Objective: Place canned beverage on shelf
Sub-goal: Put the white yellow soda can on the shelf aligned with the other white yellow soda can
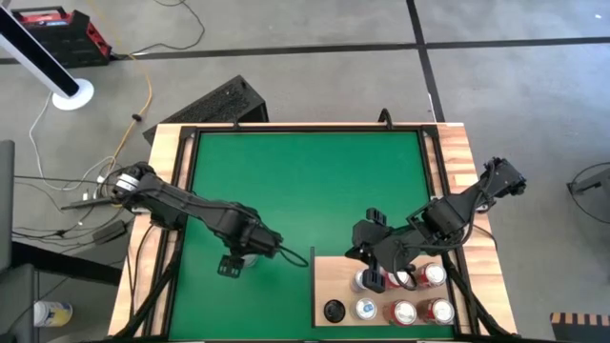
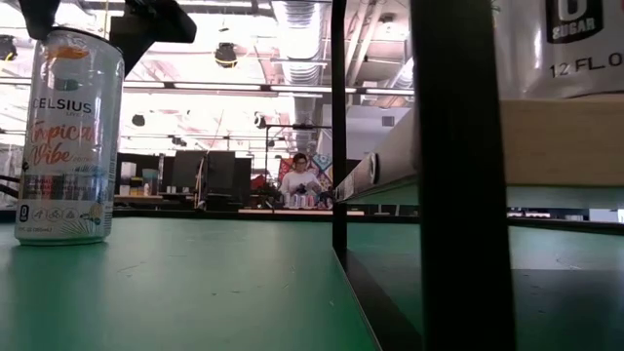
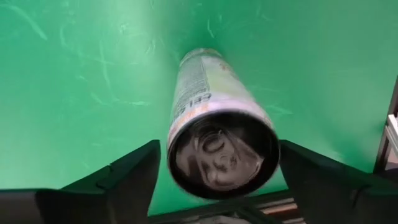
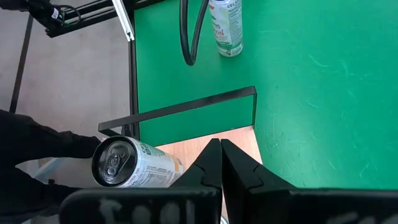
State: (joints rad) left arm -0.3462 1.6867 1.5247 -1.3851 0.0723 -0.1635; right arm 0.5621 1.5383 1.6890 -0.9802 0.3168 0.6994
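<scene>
Shelf (image 1: 329, 278): several cans already placed.
Left tool (image 3: 214, 180): fingers apart around standing can (image 3: 217, 134), not clamped.
Right tool (image 4: 221, 163): fingers together, empty, over shelf.
Remaining: grasp, carry, place.

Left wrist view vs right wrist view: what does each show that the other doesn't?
Left wrist only: the left hand open, its fingers either side of the upright Celsius can, whose lid is seen from above. Right wrist only: the right hand shut and empty, over the shelf, with a second can and the black frame nearby. Both: the Celsius can and the green mat.
</scene>
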